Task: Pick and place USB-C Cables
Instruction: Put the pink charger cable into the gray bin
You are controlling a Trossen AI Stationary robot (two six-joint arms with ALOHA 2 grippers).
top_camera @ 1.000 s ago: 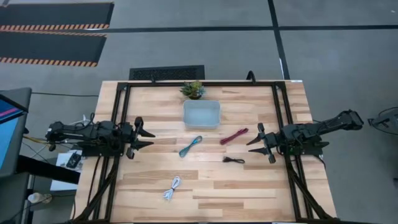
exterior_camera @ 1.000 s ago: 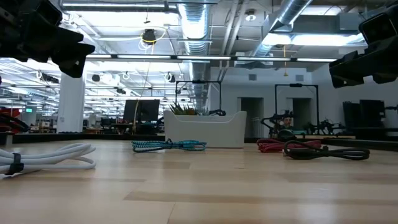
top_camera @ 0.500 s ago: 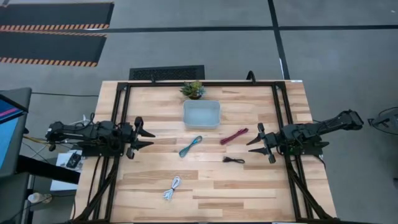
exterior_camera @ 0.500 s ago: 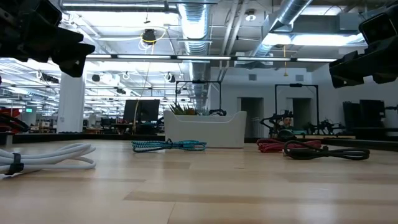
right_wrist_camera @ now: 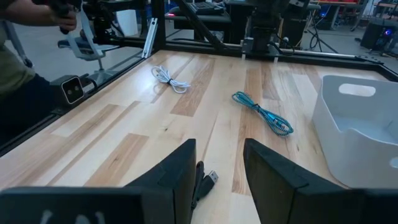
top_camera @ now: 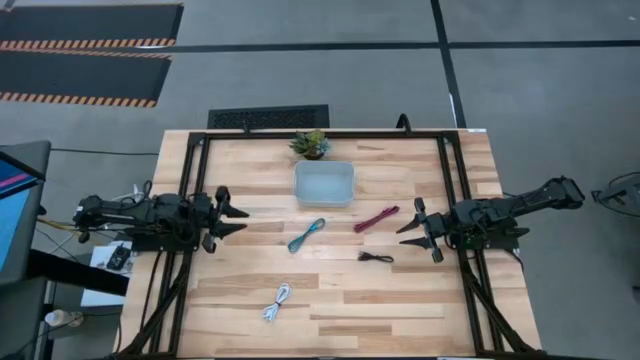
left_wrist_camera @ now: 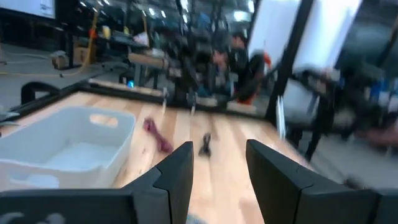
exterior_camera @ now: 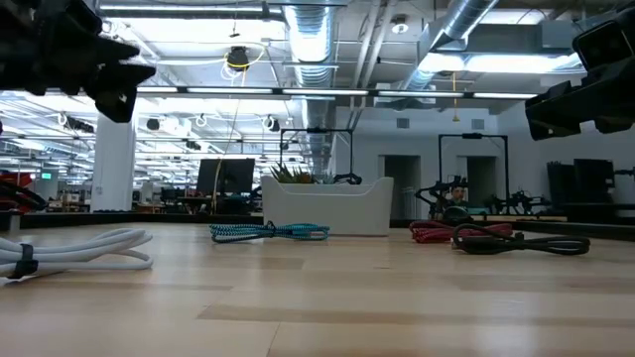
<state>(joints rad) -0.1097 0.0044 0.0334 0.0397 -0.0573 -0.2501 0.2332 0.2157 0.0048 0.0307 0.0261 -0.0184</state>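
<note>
With my left tool [top_camera: 236, 217] and right tool [top_camera: 405, 229] both partly open and empty, all four cables lie on the tabletop [top_camera: 400, 300] outside the bin [top_camera: 324, 183]; I could snag the thin black cable [top_camera: 375, 258] badly.

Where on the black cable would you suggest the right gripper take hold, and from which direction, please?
Grip the black cable at the middle of its bundle, coming straight down from above. It lies flat on the table as a thin, elongated coil, so closing across its narrow width should gather all the strands. The open right gripper sits nearest it, and nothing crowds the cable.
</note>
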